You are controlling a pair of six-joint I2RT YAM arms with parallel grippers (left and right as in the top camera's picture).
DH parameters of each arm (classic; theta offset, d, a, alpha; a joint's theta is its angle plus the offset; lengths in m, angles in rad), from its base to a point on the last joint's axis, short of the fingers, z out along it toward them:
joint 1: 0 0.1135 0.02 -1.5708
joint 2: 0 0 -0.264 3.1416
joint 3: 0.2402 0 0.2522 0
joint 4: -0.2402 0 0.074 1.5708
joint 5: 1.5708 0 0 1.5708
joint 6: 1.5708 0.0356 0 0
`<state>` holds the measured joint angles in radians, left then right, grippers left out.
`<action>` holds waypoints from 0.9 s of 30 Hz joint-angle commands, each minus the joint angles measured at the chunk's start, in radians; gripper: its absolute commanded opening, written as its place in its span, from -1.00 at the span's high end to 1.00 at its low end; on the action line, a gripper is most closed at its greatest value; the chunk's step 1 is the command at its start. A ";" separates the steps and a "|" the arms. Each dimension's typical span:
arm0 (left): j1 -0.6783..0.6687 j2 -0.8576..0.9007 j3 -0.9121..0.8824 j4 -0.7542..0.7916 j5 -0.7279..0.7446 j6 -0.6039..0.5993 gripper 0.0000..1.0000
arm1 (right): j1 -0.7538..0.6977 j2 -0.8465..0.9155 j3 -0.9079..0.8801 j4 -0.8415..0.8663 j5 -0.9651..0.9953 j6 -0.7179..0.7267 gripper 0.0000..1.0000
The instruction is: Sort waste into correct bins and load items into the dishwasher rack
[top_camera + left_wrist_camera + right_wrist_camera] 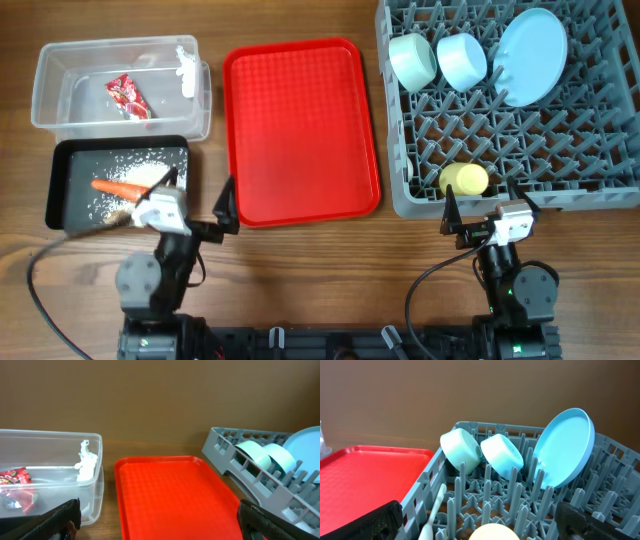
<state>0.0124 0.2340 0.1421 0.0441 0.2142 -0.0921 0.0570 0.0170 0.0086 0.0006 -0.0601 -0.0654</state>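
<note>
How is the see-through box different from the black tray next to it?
The clear tub is see-through with taller walls; the black tray is dark and shallow. The clear tub holds a red wrapper and a white paper scrap; the black tray holds a carrot and rice grains. Both are rectangles left of the red tray.

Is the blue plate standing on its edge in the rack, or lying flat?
Standing on edge, slightly tilted: the plate leans between pegs of the rack.
</note>
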 commanded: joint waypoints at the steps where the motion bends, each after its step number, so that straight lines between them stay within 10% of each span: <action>1: 0.024 -0.126 -0.088 0.013 -0.005 -0.022 -1.00 | -0.004 -0.012 -0.003 0.003 -0.016 0.014 -0.99; 27: 0.030 -0.229 -0.137 -0.103 -0.013 -0.027 -1.00 | -0.004 -0.012 -0.003 0.003 -0.016 0.014 -0.99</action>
<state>0.0353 0.0128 0.0120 -0.0566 0.2070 -0.1101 0.0570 0.0162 0.0086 0.0006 -0.0601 -0.0650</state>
